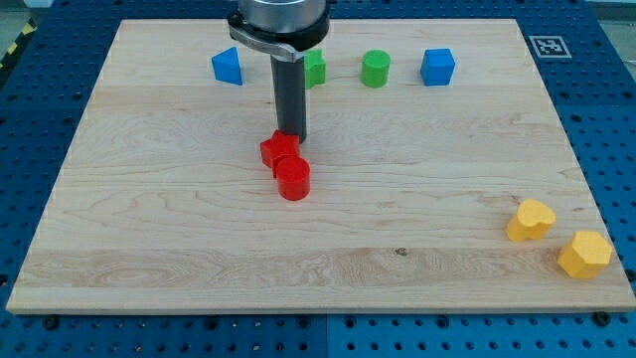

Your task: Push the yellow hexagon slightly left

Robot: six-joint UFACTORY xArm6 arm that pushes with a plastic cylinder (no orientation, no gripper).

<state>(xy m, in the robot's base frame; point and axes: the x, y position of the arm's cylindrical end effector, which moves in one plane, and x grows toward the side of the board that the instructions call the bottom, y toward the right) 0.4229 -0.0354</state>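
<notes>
The yellow hexagon (584, 254) lies near the board's bottom right corner. A yellow heart-shaped block (530, 220) sits just up and left of it. My tip (291, 136) is far to the left, near the board's middle, at the top edge of a red block (279, 150). A red cylinder (293, 179) touches that red block from below.
Along the view's top stand a blue block (228, 67), a green block (314, 69) partly behind the rod, a green cylinder (375, 69) and a blue cube (437, 67). The wooden board (149, 229) ends close to the yellow hexagon on the right and bottom.
</notes>
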